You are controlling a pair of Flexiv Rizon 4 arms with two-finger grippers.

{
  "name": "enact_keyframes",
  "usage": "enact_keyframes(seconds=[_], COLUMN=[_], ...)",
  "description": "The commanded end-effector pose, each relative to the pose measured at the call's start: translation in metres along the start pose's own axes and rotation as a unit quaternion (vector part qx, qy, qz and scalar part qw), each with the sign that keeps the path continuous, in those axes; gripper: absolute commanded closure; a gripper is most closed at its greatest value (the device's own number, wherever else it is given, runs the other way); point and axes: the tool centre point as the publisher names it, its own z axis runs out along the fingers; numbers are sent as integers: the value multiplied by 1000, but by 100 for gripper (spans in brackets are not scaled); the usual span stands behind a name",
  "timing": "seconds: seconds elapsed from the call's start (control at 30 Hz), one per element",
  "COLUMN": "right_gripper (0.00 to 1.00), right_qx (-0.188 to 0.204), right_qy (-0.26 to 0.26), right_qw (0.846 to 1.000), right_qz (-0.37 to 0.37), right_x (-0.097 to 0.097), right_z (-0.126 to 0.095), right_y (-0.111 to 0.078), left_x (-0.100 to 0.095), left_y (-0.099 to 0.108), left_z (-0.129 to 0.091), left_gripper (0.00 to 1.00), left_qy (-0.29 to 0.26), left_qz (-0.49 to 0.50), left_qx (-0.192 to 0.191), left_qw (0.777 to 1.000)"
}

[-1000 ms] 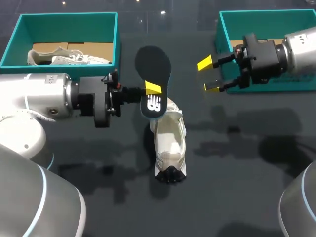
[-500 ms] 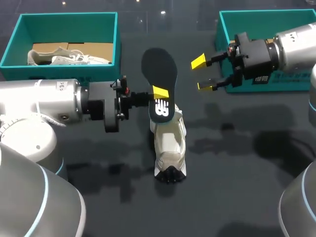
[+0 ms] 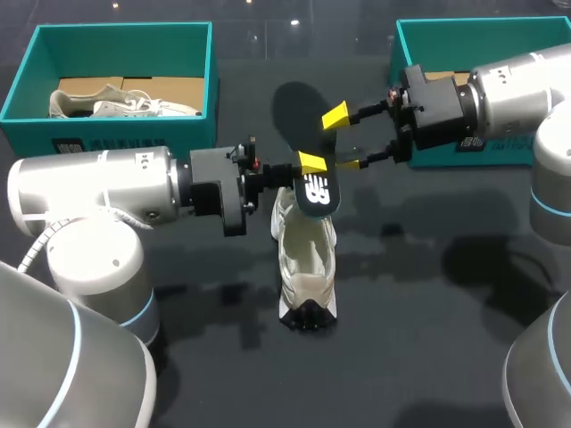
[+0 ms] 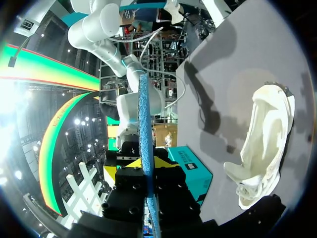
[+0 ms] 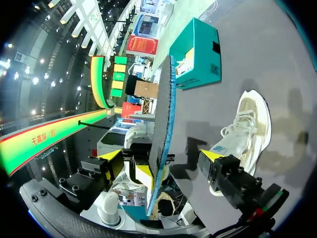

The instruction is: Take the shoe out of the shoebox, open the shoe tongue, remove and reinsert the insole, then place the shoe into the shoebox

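left hand (image 3: 308, 168): clamped on insole (image 3: 297, 111), above sneaker (image 3: 306, 259)
right hand (image 3: 342, 139): fingers spread wide, insole in between
sneaker: on table (image 3: 428, 339)

Dark table (image 3: 428, 357): white shoe (image 3: 308, 259), left shoebox (image 3: 107, 132), right shoebox (image 3: 486, 40)
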Motion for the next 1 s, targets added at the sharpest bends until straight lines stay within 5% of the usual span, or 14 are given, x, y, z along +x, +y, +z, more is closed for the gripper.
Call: enact_keyframes(seconds=[0.03, 0.4, 0.7, 1.0], right_gripper=[0, 48, 53, 91], right_qx=[-10, -16, -27, -33], right_qy=[0, 11, 18, 23], right_qw=[1000, 1000, 999, 999], right_qz=[-2, -2, 1, 3], right_x=[1, -4, -7, -9], right_z=[6, 12, 11, 11], right_y=[-5, 1, 4, 2], left_x=[2, 5, 5, 4], left_y=[3, 0, -4, -5], left_z=[19, 21, 19, 19], left_gripper=[100, 100, 100, 100], left_qy=[2, 3, -4, -9], left_qz=[0, 9, 12, 15], left_qx=[-3, -10, -12, -16], left_qw=[1000, 1000, 1000, 1000])
